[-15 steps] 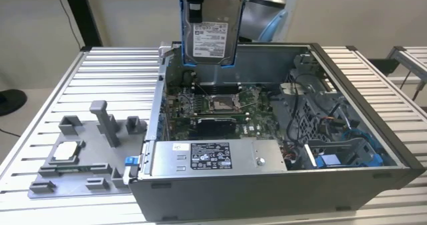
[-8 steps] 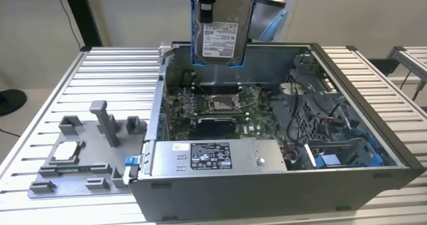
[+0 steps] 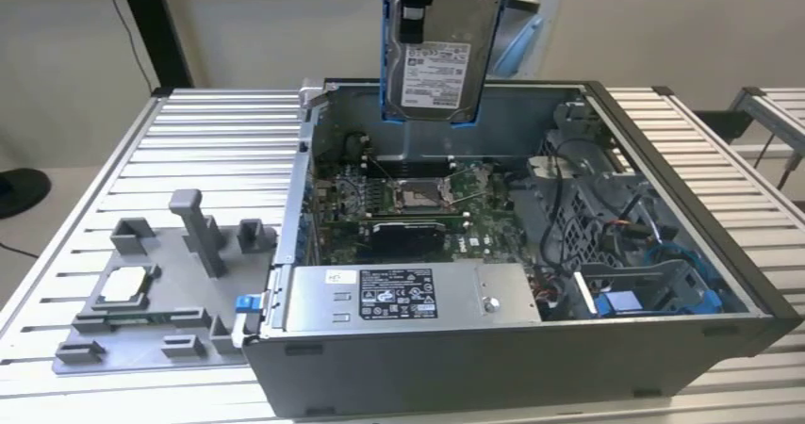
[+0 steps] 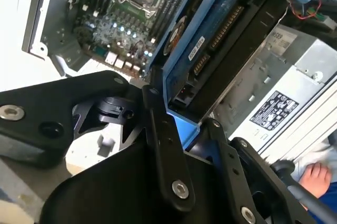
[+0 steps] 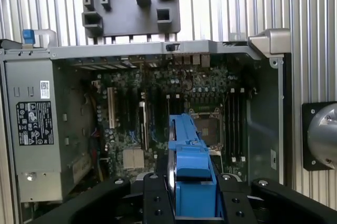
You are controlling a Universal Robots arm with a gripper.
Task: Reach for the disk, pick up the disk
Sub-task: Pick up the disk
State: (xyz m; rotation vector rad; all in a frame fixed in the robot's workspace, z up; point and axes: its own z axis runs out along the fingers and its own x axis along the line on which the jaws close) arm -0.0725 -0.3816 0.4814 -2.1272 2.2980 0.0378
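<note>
Grips the disk (image 3: 435, 66) in the pincer (image 3: 419, 5), high over the open computer case (image 3: 503, 358) in the exterior view. Closed down to the drive's own thickness (no wider), with one black finger (image 3: 413, 9) laid across the top of the labelled face. Holds the disk upright, white label toward the camera, blue side rails (image 3: 385, 85) down the long edges, lower end above the case's open interior and touching nothing there.

In the first wrist view, pinched from both sides: black fingers (image 5: 154, 200) flanking a blue rail seen end-on. Far beneath, well apart, the motherboard (image 5: 158, 103) with its processor socket (image 5: 206, 129), and along one wall of the case the grey power supply (image 5: 34, 129) with a black-and-white label.

In the second wrist view, the hold at a slant: the drive's dark circuit-board side and connector edge between blue rails, pressed by the black links on either face. Past it, the power supply, and beside that a person's hand (image 4: 316, 175) (just at the corner).

On the slatted bench (image 3: 214, 132), at the exterior view's left of the case, a grey fixture plate (image 3: 139, 334) bearing a small square silver chip (image 3: 126, 285), well apart from the pincer.
</note>
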